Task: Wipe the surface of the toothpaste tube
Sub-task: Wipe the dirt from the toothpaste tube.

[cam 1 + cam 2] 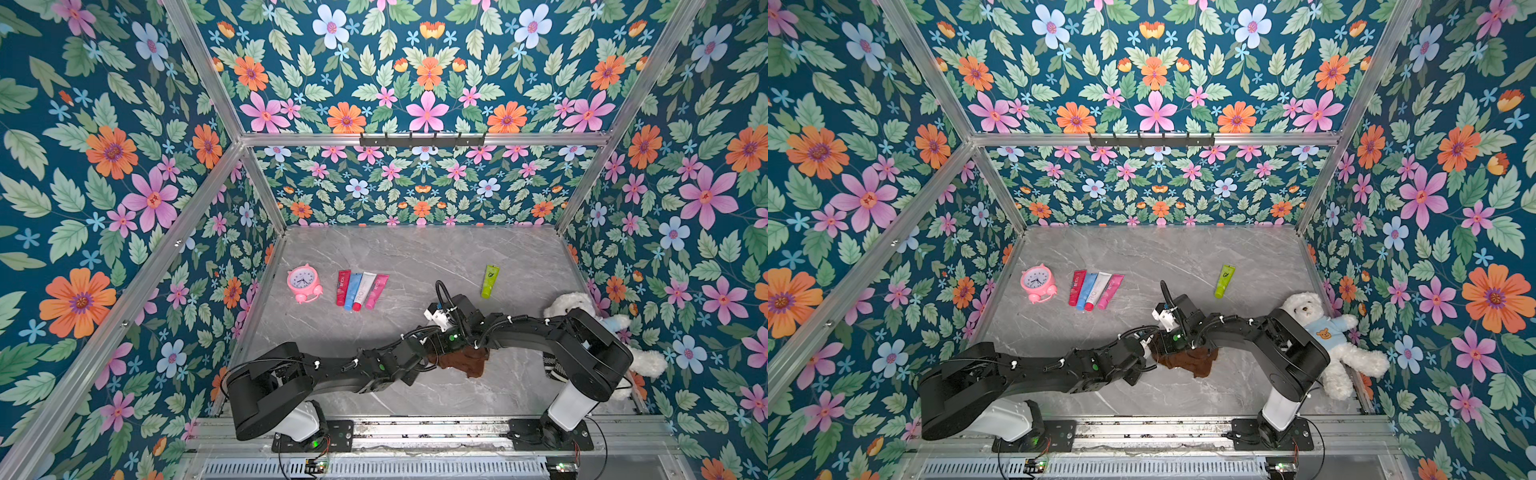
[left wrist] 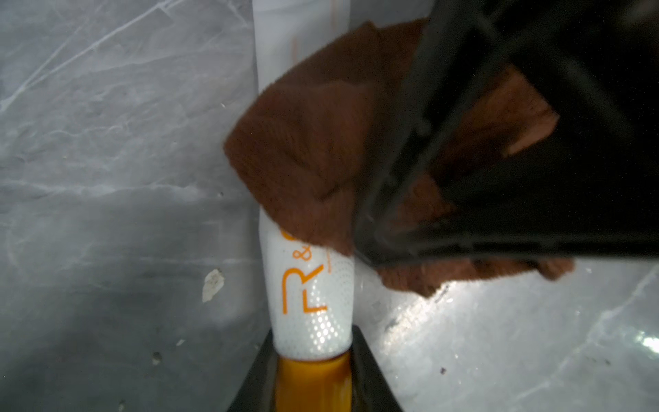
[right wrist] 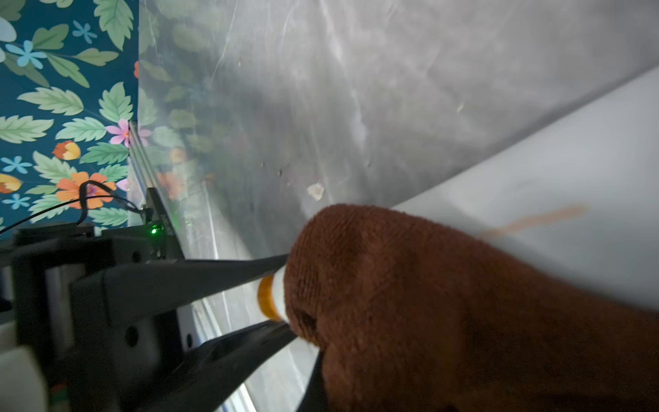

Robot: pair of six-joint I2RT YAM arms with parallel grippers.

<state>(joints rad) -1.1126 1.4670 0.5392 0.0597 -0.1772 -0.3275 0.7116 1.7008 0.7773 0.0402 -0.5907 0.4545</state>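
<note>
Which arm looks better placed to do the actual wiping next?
Right, I'd say. The right pincer grips the brown cloth, which lies draped over the white toothpaste tube. The left pincer is clamped on the tube at its orange cap, so it is busy holding.

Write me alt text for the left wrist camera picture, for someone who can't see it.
A white toothpaste tube with orange lettering is held at its orange cap by the left tool, over a grey marble table. A brown cloth, gripped by the right tool, is draped over the tube's middle.
</note>
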